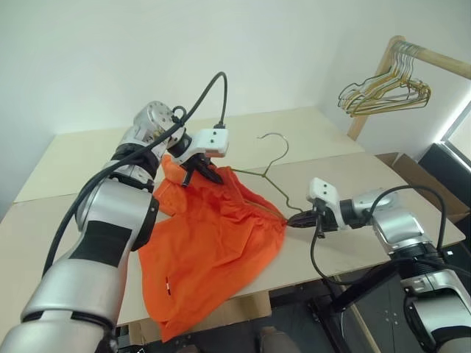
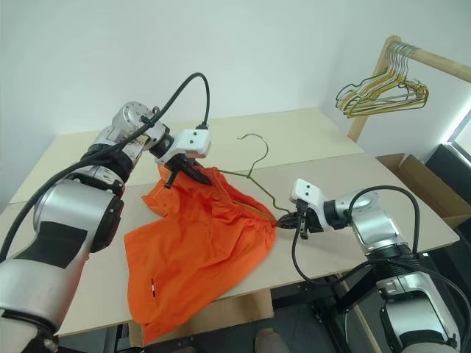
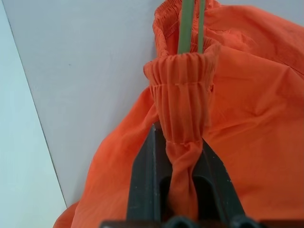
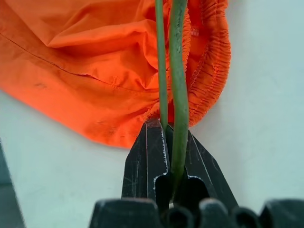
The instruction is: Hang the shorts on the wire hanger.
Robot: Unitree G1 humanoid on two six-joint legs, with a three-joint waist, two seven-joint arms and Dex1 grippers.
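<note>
The bright orange shorts (image 1: pixel 213 250) lie spread on the table, one leg hanging over the front edge. The wire hanger (image 1: pixel 274 176) is threaded through their waistband, its hook (image 1: pixel 277 137) pointing to the far side. At the left end of the waistband my left gripper (image 1: pixel 208 175) is shut on the gathered elastic, and the wrist view shows the fabric bunched between its fingers (image 3: pixel 149 161). My right gripper (image 1: pixel 296 219) is shut on the hanger's right corner, where two green wires (image 4: pixel 178 95) run up between its fingers into the waistband (image 4: pixel 209 71).
The pale wooden table (image 1: pixel 88 154) reaches back to a white wall. A wooden rack at the far right carries a bunch of gold and cream hangers (image 1: pixel 383 92). A cardboard box (image 1: pixel 416 170) sits beyond the table's right edge.
</note>
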